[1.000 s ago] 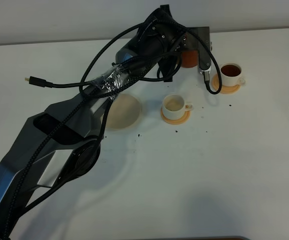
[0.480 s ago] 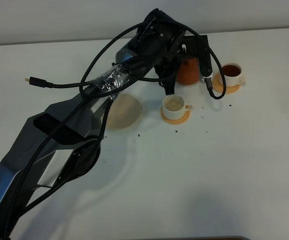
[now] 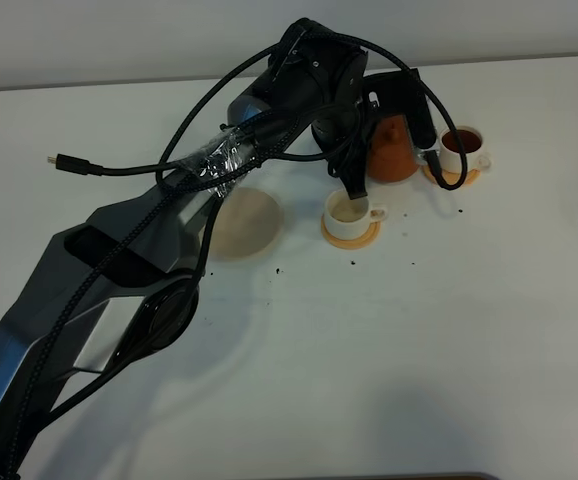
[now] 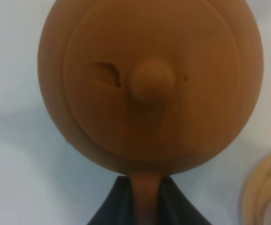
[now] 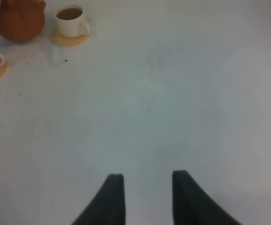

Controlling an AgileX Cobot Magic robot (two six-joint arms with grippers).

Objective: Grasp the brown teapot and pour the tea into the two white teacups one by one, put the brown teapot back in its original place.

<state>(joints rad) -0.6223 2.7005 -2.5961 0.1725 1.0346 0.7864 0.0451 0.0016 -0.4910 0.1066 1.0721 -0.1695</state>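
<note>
The brown teapot (image 3: pixel 394 155) hangs from my left gripper (image 3: pixel 374 125), between the two white teacups. In the left wrist view the teapot (image 4: pixel 149 79) fills the frame from above, and its handle (image 4: pixel 146 197) sits between the dark fingers, so the gripper is shut on it. The far teacup (image 3: pixel 461 147) holds dark tea on its orange-tan coaster. The near teacup (image 3: pixel 349 209) is pale inside and stands on its own coaster (image 3: pixel 350 233). The pale beige coaster disc (image 3: pixel 244 222) lies bare to the left. My right gripper (image 5: pixel 147 180) is open and empty over bare table.
A black cable with a plug end (image 3: pixel 64 160) hangs off the left arm. Small dark specks (image 3: pixel 355 262) lie in front of the near cup. The right wrist view shows the teapot (image 5: pixel 20 21) and the filled cup (image 5: pixel 72 18) far off.
My left gripper has carried the teapot forward from beside the filled far cup, and it now hangs just behind the near cup. The right gripper's movement cannot be judged.
</note>
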